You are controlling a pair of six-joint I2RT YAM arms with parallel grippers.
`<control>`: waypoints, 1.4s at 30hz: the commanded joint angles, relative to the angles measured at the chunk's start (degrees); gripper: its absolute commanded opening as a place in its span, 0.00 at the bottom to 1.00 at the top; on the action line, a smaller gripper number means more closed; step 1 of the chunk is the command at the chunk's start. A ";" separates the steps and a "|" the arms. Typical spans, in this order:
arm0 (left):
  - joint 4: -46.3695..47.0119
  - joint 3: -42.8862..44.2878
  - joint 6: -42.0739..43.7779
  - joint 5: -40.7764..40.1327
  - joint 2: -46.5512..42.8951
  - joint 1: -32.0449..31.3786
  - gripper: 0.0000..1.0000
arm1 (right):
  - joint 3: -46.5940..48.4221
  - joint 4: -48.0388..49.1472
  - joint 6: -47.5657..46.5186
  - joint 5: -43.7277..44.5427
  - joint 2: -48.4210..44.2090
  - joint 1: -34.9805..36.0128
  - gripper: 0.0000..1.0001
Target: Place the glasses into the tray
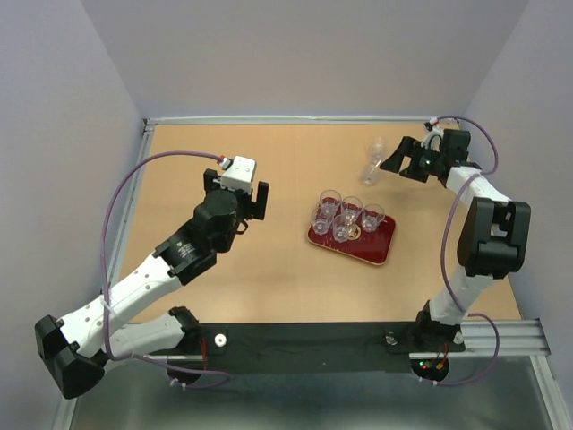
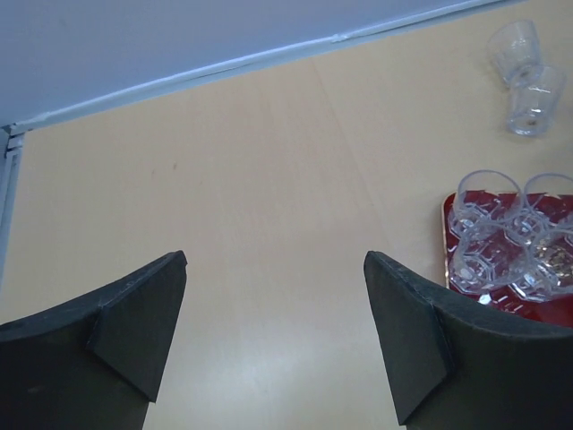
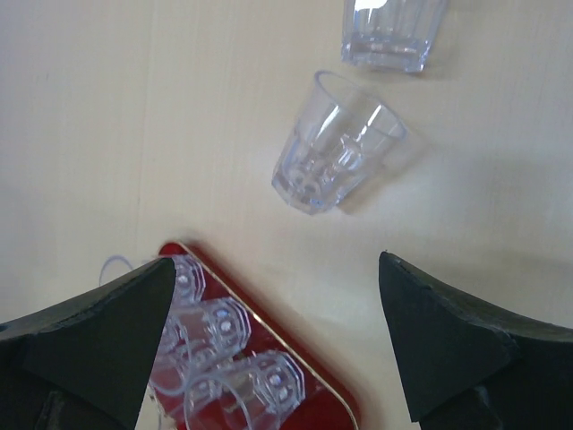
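Your tray (image 1: 374,247) sat right of centre on the tabletop (image 1: 269,269), holding what looked like five glasses (image 1: 343,228), though overlapping clear walls blurred the count. Two loose glasses (image 3: 340,143) waited beyond it, near the back edge. The right gripper (image 3: 276,264) hovered beside them, and the left gripper (image 2: 275,260) hung well apart. Both gaped, empty. The tray's near side had room.

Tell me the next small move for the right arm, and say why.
Probably ease the right gripper forward so its open, empty jaws straddle the nearer glass. That glass and a second glass beyond it sit on the table, outside the tray, directly ahead of this gripper. The left gripper is farther from them.
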 commanded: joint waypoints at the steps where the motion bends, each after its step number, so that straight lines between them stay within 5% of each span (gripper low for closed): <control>1: 3.49 -2.05 2.61 -3.97 -1.94 0.62 0.92 | 7.75 0.73 9.16 8.95 3.76 3.88 1.00; 14: 3.84 -2.75 2.97 -3.45 -3.70 2.02 0.92 | 17.60 -4.28 19.45 28.56 15.37 8.72 1.00; 30: 3.93 -2.84 2.70 -2.57 -3.27 2.99 0.92 | 21.83 -6.48 21.56 26.90 22.23 9.34 0.99; 42: 3.93 -2.93 2.70 -2.57 -3.35 3.17 0.92 | 18.84 -6.57 21.30 27.51 20.92 9.34 0.84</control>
